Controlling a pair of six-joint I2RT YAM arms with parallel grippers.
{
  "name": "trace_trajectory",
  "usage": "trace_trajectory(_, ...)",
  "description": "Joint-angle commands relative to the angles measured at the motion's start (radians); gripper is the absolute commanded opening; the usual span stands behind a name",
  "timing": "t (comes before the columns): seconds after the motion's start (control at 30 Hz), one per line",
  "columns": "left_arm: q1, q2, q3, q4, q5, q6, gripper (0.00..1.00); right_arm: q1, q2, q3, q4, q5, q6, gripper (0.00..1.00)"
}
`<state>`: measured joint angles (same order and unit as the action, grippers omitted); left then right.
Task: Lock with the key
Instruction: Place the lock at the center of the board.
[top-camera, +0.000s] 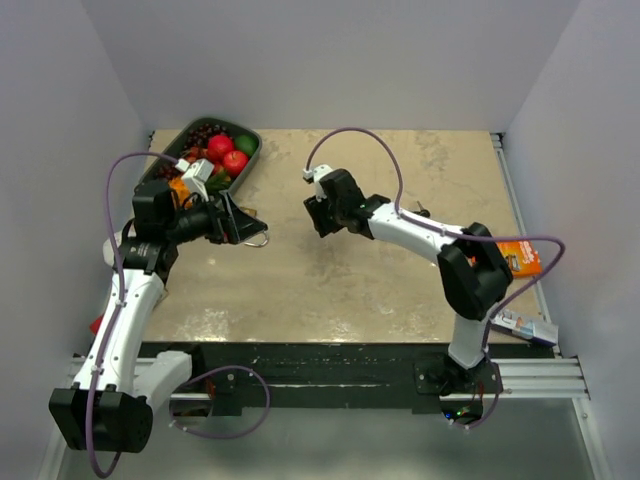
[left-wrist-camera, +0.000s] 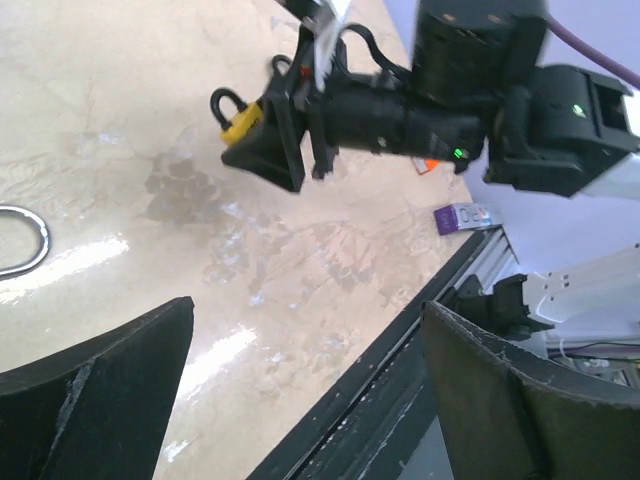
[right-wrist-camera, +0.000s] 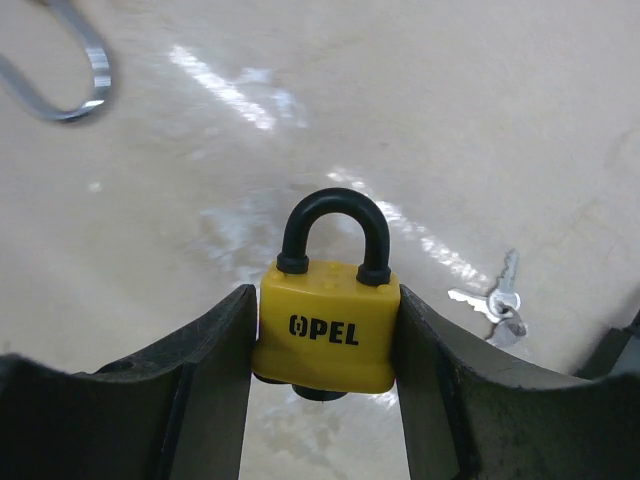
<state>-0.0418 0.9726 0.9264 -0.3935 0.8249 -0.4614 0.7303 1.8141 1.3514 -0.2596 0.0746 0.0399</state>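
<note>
A yellow padlock (right-wrist-camera: 325, 320) marked OPEL, its black shackle pushed down, is held off the table with my right gripper (right-wrist-camera: 325, 300) shut on its two sides. The left wrist view shows the same padlock (left-wrist-camera: 243, 118) in the right gripper (left-wrist-camera: 268, 140). A bunch of small silver keys (right-wrist-camera: 495, 300) lies on the table to the right of the lock, touched by neither gripper. My left gripper (left-wrist-camera: 308, 330) is open high over the table with nothing between its fingers. In the top view the left gripper (top-camera: 240, 222) faces the right gripper (top-camera: 322, 215) across a gap.
A metal ring (top-camera: 258, 240) lies on the table just by the left gripper's fingers. A dark tray (top-camera: 254, 152) of fruit stands at the back left. An orange box (top-camera: 520, 258) and a small carton (top-camera: 527, 326) sit at the right edge.
</note>
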Motion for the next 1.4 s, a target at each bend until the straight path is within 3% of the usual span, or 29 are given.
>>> trace_trajectory(0.0, 0.006, -0.009, 0.029, -0.039, -0.067, 0.075, 0.99, -0.038, 0.092, 0.107, 0.019, 0.094, 0.141, 0.00)
trace_trajectory(0.2, 0.006, -0.012, 0.015, -0.044, -0.059, 0.075, 0.99, -0.074, 0.270, 0.230, -0.055, 0.120, 0.258, 0.00)
trace_trajectory(0.67, 0.006, -0.022, -0.031, -0.022, -0.064, 0.072, 0.99, -0.072, 0.284, 0.212, -0.116, 0.235, 0.437, 0.13)
trace_trajectory(0.8, 0.006, -0.011, -0.028, -0.027, -0.070, 0.081, 0.99, -0.072, 0.271, 0.193, -0.122, 0.229, 0.466, 0.26)
trace_trajectory(0.87, 0.006, 0.001, -0.021, -0.037, -0.079, 0.098, 0.99, -0.074, 0.258, 0.189, -0.125, 0.231, 0.480, 0.45)
trace_trajectory(0.93, 0.006, 0.011, -0.012, -0.056, -0.105, 0.125, 0.99, -0.071, 0.248, 0.178, -0.132, 0.240, 0.491, 0.47)
trace_trajectory(1.03, 0.006, 0.029, 0.008, -0.076, -0.145, 0.156, 0.99, -0.072, 0.234, 0.175, -0.139, 0.241, 0.506, 0.64)
trace_trajectory(1.13, 0.006, 0.043, 0.023, -0.085, -0.180, 0.176, 0.99, -0.071, 0.228, 0.175, -0.136, 0.235, 0.509, 0.64)
trace_trajectory(1.27, 0.006, 0.086, 0.070, -0.111, -0.207, 0.225, 0.99, -0.071, 0.228, 0.184, -0.147, 0.235, 0.515, 0.73)
trace_trajectory(1.37, 0.006, 0.141, 0.142, -0.163, -0.130, 0.401, 0.99, -0.071, 0.218, 0.196, -0.135, 0.240, 0.496, 0.73)
